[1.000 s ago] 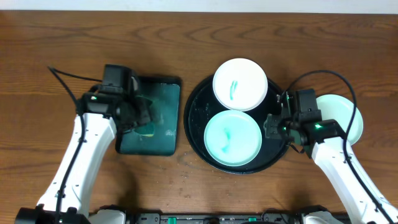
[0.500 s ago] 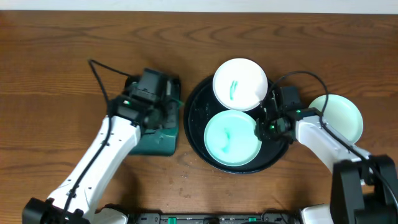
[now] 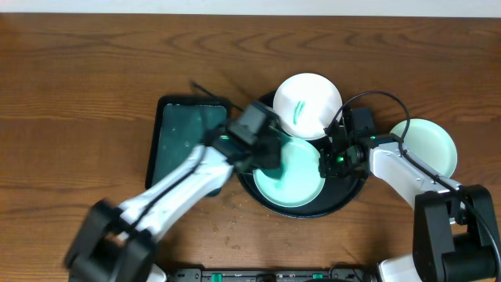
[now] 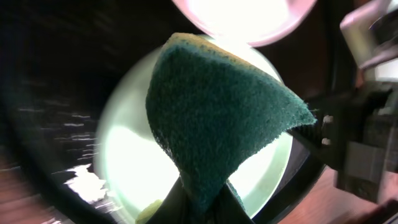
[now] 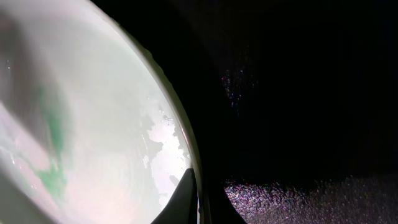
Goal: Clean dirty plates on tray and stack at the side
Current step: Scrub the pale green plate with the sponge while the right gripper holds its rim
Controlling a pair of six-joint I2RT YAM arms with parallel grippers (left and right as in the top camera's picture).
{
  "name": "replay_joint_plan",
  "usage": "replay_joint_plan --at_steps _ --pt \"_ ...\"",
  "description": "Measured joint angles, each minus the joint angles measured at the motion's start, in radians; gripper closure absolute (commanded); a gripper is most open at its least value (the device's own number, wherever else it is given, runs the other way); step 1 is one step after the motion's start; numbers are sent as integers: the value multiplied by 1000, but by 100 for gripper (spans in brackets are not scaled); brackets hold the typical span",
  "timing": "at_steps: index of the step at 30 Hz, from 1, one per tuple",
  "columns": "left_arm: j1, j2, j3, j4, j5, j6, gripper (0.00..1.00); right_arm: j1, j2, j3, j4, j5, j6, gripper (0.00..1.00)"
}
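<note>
Wet-speckled glossy black tray (image 3: 348,192), aqua near plate (image 3: 296,186) lying in it, teal-smeared far plate (image 3: 308,106) over its far rim, third plate (image 3: 429,147) on the table (image 3: 78,78) right of it, left gripper (image 4: 202,202) clamped on a green sponge (image 4: 217,118) above the near plate, right gripper (image 5: 199,196) pinching that plate's rim

This is a robotics lab with a test station dressed up for washing-up. The bench (image 3: 78,63) is a plain wood-grain top. Two white robot arms, left (image 3: 180,184) and right (image 3: 407,176), trail loose black cables (image 3: 383,98) and rise from a black mounting rail (image 3: 274,274) along its near edge. A pale strip (image 3: 250,6) runs beyond the far edge. The props are kitchenware: a round black tray (image 3: 344,197) near the middle, small white plates (image 3: 309,106), a dark-green tray (image 3: 184,137) and a scouring sponge (image 4: 217,118).
</note>
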Motion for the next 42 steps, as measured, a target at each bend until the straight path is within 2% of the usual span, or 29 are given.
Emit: replay_joint_plan --at_steps 5,9,16,21,24,28,31,38,42 --pt "-72 168 0 101 62 -72 92 0 0 2 -6 2 1 99" --pt "-81 223 5 92 57 -88 93 0 0 2 -7 2 1 99" --pt "-82 215 56 -120 -178 -111 93 1 3 2 -18 -18 2 99" --pt "-69 214 56 -113 -220 -109 93 2 3 2 -23 -22 6 99" --pt "-58 215 43 -34 -157 -97 93 3 3 2 -24 -22 8 99" --pt "-47 253 34 156 9 -87 93 3 3 2 -25 -21 12 99" --pt "-63 283 34 229 90 -87 93 2 3 2 -28 -19 13 99" --pt "-92 294 37 231 146 -74 93 3 3 3 -31 -18 13 99" --pt "-91 293 71 126 103 -58 93 3 3 3 -32 -18 13 99"
